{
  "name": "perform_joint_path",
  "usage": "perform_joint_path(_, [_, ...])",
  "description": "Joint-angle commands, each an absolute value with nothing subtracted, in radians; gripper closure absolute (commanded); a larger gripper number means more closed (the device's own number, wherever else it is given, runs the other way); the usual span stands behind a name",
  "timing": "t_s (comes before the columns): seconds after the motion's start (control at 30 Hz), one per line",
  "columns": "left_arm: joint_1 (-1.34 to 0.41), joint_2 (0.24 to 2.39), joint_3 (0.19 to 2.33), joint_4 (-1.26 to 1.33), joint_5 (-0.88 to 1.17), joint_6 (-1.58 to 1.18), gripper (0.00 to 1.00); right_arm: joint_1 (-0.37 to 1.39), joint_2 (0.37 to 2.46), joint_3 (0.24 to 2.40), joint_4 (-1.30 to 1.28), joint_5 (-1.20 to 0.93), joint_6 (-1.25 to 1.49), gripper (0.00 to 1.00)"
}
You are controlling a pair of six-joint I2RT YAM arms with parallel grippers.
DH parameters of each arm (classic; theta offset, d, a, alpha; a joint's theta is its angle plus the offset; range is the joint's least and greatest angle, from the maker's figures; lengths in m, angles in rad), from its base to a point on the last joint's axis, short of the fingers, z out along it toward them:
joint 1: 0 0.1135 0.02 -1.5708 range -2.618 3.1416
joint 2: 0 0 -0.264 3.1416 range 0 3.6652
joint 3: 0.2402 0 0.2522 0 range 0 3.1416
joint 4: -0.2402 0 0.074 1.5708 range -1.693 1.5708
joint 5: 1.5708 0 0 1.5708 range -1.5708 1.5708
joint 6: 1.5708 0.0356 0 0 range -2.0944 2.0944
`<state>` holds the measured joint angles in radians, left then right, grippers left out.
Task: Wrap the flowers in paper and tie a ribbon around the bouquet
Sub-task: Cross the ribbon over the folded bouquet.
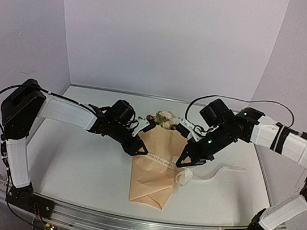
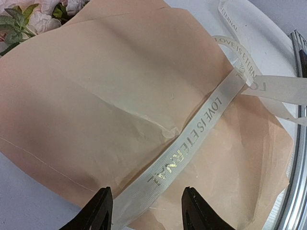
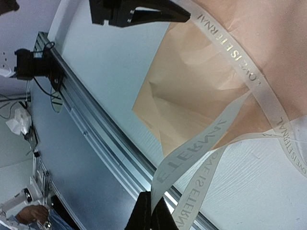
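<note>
Bouquet (image 1: 155, 166) at the centre of the table (image 1: 78, 161), between the two arms, with its narrow end toward their bases. The paper (image 2: 96, 96) is folded into a cone around the flowers (image 1: 166, 119), whose heads and leaves show at the far, wide end; the wrapping step reads as done. The ribbon (image 2: 192, 143) lies flat across the top of the cone at about mid-length, lettering up. At the cone's left edge it passes between the fingers of the left gripper (image 2: 146, 211), whose jaws stand apart and do not pinch it. At the right edge it crosses itself in a loose loop beside the paper. One strand runs into the right gripper (image 3: 152, 215), which is clamped on it, and a free tail trails off to the right on the table. Whether the ribbon passes beneath the cone cannot be told. No knot or bow is seen, so tying appears only begun: the band remains to be drawn snug, crossed and knotted. The limp ribbon may slide along the tapered paper when pulled.
</note>
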<state>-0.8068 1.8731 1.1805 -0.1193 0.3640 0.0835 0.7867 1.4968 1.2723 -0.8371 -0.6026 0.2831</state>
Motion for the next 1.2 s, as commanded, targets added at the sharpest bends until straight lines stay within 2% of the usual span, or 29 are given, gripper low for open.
perform_joint_path(0.0, [-0.818,1.889,1.246,-0.183,0.335,0.181,0.48,0.803,1.522,1.338,-0.905,-0.660,0.139,1.00])
perform_joint_path(0.37, [-0.856,1.961,1.296,-0.256,0.256,0.212,0.50,0.814,1.568,1.414,-0.947,-0.622,0.077,1.00])
perform_joint_path(0.47, [-0.856,1.973,1.311,-0.265,0.242,0.210,0.58,0.813,1.568,1.429,-0.947,-0.582,0.057,1.00])
perform_joint_path(0.7, [-0.856,1.980,1.330,-0.261,0.249,0.198,0.85,0.792,1.529,1.460,-0.963,-0.510,-0.015,1.00])
perform_joint_path(1.0, [-0.854,1.971,1.322,-0.241,0.285,0.174,0.99,0.724,1.562,1.570,-0.969,-0.518,-0.020,1.00])
perform_joint_path(1.17, [-0.841,1.952,1.305,-0.206,0.298,0.136,1.00,0.724,1.588,1.595,-0.925,-0.542,0.017,1.00])
